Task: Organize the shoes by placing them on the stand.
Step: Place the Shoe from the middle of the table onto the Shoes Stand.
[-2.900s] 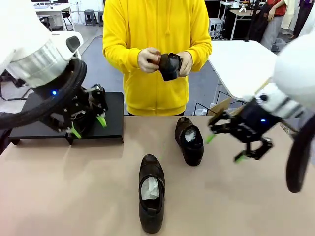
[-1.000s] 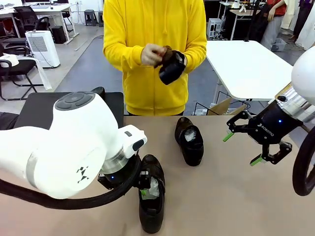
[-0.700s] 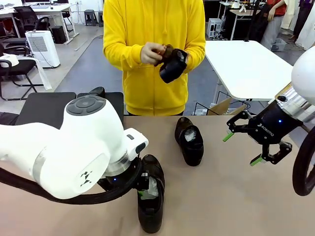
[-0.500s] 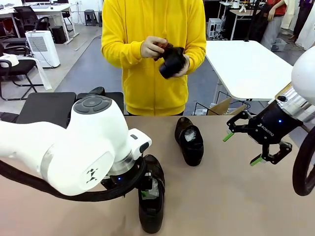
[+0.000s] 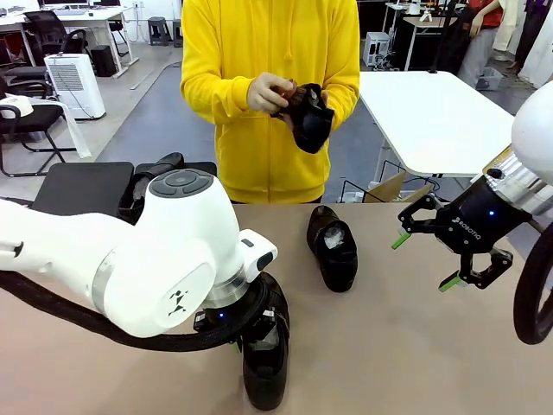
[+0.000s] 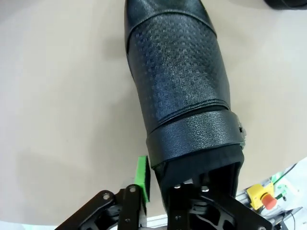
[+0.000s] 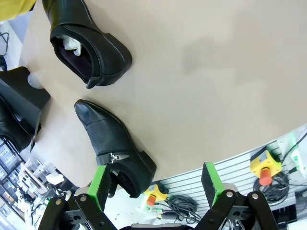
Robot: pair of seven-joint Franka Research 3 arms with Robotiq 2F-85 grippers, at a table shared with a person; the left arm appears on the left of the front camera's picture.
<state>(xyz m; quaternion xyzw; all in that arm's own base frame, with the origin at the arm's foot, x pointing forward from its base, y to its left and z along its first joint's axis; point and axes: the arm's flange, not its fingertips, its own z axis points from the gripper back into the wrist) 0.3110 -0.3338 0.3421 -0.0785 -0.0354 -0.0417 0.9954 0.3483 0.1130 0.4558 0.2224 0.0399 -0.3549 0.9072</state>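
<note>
The near shoe (image 5: 263,380) is laid on the table (image 5: 415,354) close to the robot's edge, heel toward the robot, with white paper stuffed inside. Its side wall at the heel opening is between the closing fingers of the left gripper (image 6: 170,184). One green pad (image 6: 141,176) is just off the outside, and the other finger is sunk inside the shoe (largely hidden there).

A second shoe (image 5: 333,249) is set farther across the table, near the middle and apart from the first. A third shoe (image 5: 308,119) is held up by the person in yellow at the far side, and a reddish-brown brush (image 5: 289,89) is held against it.

The stand (image 5: 82,186) is placed at the far left, behind the left arm, and a fourth shoe (image 5: 154,173) is partly seen on it. The right gripper (image 5: 424,261) is held above the table's right side, its jaws spread wide, well apart from both shoes on the table.
</note>
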